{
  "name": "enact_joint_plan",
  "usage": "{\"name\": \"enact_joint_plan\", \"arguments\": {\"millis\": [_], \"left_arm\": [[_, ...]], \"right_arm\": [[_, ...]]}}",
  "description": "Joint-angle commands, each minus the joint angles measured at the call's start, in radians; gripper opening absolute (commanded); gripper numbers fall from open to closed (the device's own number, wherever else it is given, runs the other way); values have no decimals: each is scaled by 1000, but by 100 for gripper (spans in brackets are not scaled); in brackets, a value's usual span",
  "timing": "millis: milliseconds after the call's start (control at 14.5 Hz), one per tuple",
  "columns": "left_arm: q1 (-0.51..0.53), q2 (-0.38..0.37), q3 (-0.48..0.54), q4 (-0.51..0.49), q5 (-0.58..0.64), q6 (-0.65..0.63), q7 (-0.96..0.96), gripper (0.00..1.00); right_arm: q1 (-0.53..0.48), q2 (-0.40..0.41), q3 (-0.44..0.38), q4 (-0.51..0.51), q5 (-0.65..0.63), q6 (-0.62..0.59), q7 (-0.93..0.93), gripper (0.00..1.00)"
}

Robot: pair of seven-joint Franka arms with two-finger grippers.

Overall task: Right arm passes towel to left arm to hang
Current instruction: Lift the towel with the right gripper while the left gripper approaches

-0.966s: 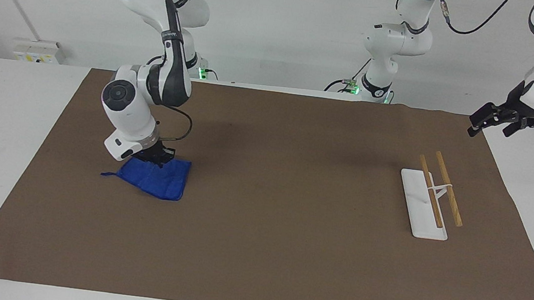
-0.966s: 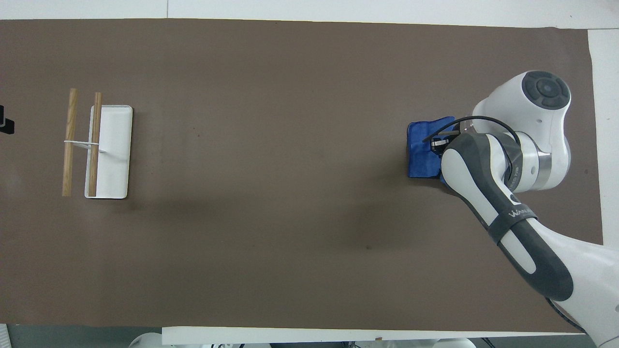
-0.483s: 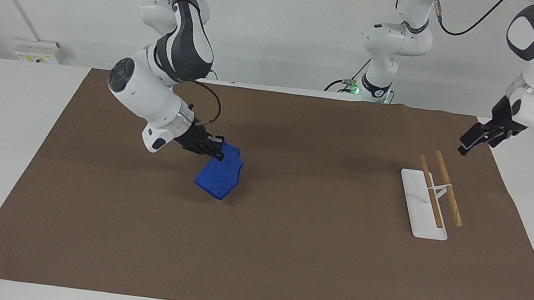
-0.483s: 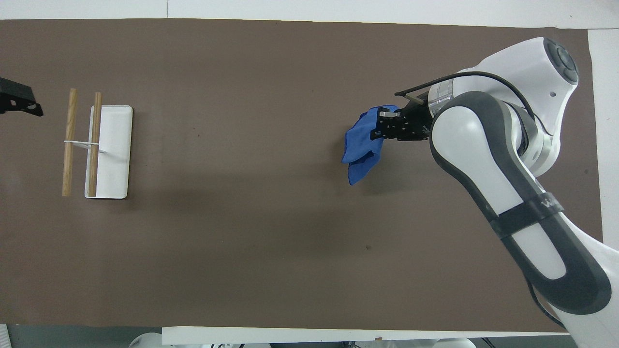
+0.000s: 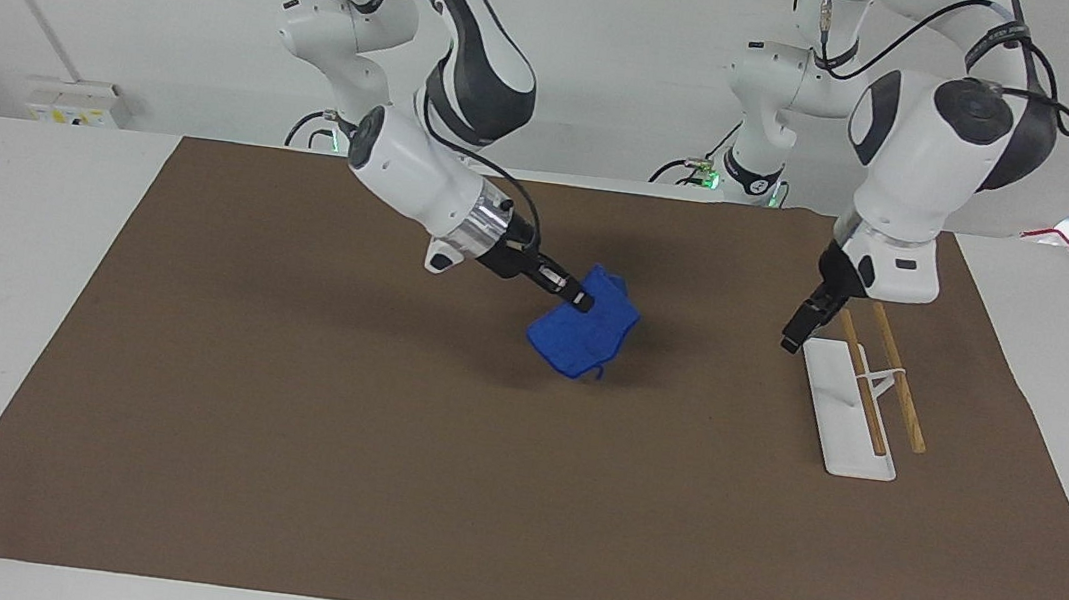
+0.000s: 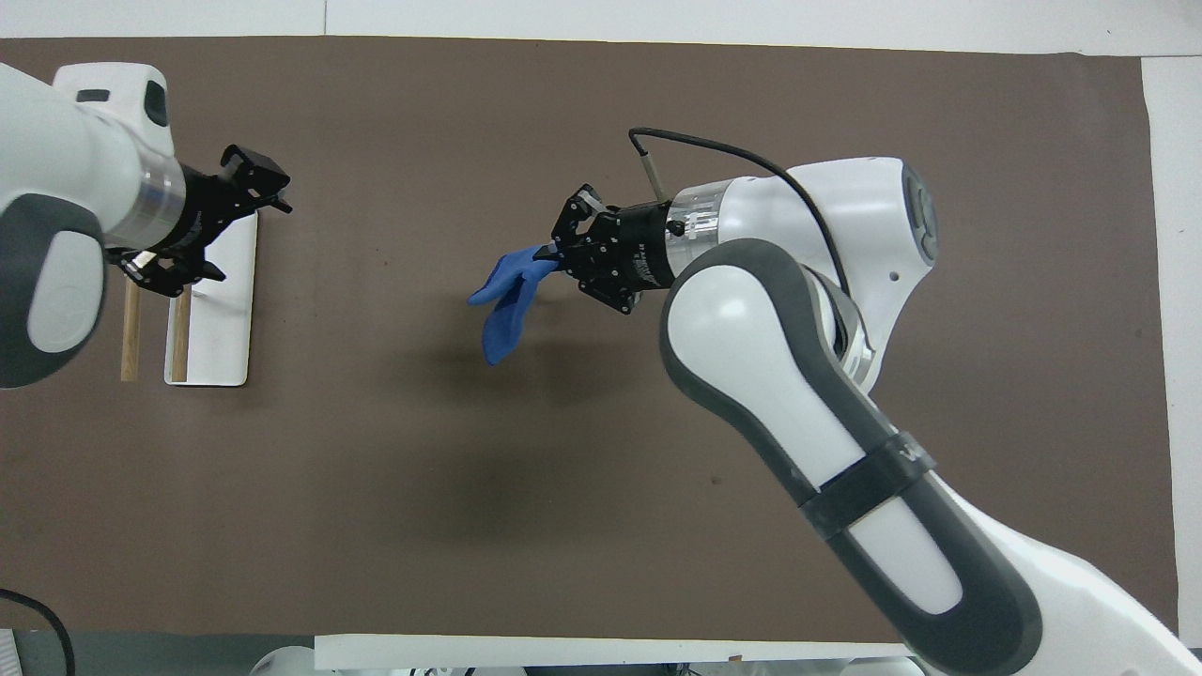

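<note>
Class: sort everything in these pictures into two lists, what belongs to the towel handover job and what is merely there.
In the job:
towel, held up by right claw
left claw, open, over the rack
rack with two wooden rails

Merely there:
brown mat

Bare brown mat (image 5: 298,434) between towel (image 5: 583,336) and rack (image 5: 860,403), left gripper (image 5: 798,332) over rack

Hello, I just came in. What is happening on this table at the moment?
The right arm's pincer is shut on a small blue towel and holds it in the air over the middle of the brown mat. The towel hangs down from it. The left arm's pincer, open and empty, is over the white base of the wooden rack. The two pincers are apart, so the hand-over is not yet done.
</note>
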State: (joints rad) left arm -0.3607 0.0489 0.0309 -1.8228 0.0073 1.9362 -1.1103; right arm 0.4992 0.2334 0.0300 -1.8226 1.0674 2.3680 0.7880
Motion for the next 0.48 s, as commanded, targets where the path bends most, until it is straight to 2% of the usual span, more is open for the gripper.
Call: {"name": "enact_joint_plan", "arguments": {"millis": [0, 414], "left_arm": [[-105, -11, 10, -53, -3, 40, -208, 100], [-210, -32, 10, -110, -3, 56, -367, 100]], "right_arm": [[28, 9, -4, 16, 115, 36, 100, 0], [65, 9, -4, 23, 152, 42, 181, 0]]}}
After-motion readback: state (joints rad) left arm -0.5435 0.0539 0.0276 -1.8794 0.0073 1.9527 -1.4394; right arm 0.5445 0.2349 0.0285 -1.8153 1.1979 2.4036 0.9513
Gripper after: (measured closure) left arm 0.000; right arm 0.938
